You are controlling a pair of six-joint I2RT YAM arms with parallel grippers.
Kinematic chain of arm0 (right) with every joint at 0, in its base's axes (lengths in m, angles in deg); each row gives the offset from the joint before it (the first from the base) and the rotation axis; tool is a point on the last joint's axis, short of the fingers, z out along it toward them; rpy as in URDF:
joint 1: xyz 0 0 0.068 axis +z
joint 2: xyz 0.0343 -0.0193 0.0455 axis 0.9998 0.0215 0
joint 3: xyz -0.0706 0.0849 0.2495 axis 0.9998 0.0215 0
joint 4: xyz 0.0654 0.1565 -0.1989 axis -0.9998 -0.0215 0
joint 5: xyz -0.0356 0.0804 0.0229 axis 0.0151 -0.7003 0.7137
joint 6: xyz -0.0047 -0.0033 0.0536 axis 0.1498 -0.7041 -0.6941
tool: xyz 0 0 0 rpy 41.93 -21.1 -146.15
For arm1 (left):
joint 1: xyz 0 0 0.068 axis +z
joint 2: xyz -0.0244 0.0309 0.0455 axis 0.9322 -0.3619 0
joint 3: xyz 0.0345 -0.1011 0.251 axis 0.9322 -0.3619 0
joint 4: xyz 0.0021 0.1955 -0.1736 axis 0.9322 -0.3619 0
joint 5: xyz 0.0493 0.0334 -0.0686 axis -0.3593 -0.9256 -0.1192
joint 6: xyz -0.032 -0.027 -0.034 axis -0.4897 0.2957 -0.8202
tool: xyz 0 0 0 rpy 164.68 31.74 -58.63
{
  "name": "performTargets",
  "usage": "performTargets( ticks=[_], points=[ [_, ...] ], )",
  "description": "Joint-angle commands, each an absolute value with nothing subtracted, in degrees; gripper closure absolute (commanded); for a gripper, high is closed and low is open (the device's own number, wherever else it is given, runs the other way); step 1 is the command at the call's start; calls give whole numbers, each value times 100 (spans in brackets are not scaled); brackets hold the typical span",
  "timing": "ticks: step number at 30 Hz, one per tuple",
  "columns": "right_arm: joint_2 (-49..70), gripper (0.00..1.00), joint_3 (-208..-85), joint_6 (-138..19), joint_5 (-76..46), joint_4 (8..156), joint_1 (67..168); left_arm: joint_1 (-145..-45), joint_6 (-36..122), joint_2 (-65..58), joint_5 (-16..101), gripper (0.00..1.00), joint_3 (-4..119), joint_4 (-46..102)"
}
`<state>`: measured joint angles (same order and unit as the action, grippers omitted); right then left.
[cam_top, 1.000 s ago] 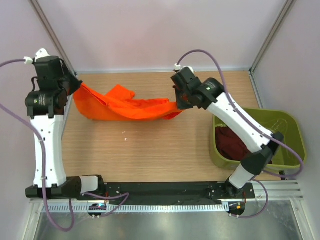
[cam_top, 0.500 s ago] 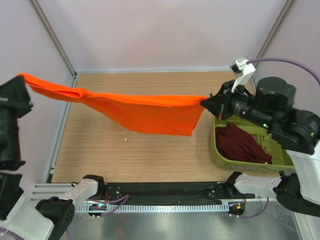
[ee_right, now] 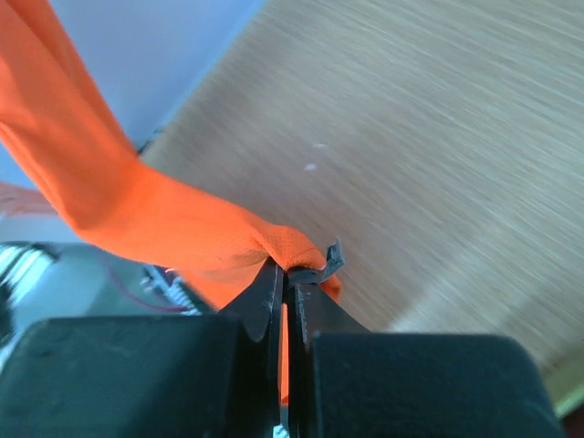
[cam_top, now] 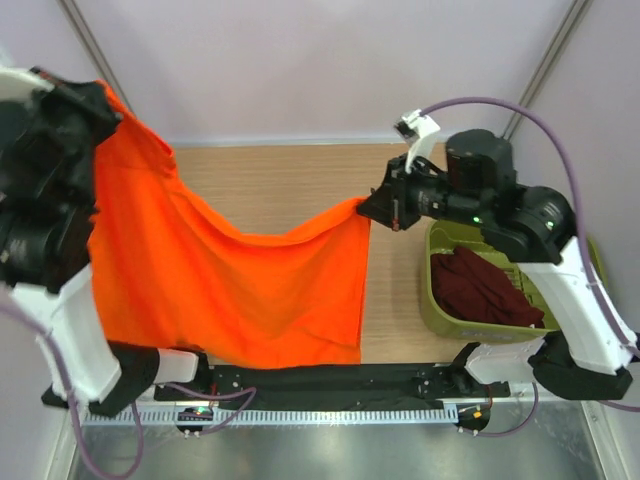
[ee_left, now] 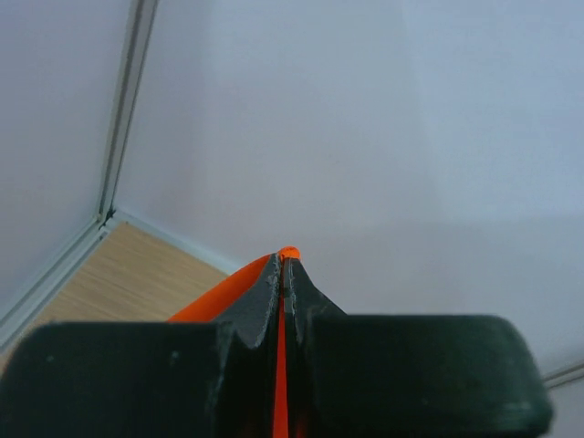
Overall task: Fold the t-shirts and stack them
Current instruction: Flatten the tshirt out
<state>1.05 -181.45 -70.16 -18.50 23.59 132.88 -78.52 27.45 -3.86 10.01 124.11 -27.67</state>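
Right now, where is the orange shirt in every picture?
Top external: the orange t-shirt hangs wide across the left and middle.
Left wrist: the orange t-shirt is a thin strip at bottom centre, pinched in the left end effector.
Right wrist: the orange t-shirt runs from top left to centre, pinched in the right end effector.
Shared landmark: the wooden table.

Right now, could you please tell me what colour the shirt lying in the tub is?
The shirt is dark maroon, clearest in the top external view.
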Motion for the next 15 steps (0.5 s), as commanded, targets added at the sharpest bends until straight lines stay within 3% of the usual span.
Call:
performTargets(
  ticks=[1,4,7,15],
  points=[
    [485,99,-18724,-6873,-325,2161,13175,-7872,2795,-977,1075,100,12739,-2559],
    [671,99,-18867,-6689,830,2229,13009,-7880,2787,-1294,1031,100,12934,-2515],
    [864,99,-18770,-6539,1132,2344,12823,-7880,2813,-1365,1057,100,12934,-2288],
    [927,99,-19095,-6662,668,2248,12797,-7880,3252,-489,1198,100,12172,-1794]
  ],
)
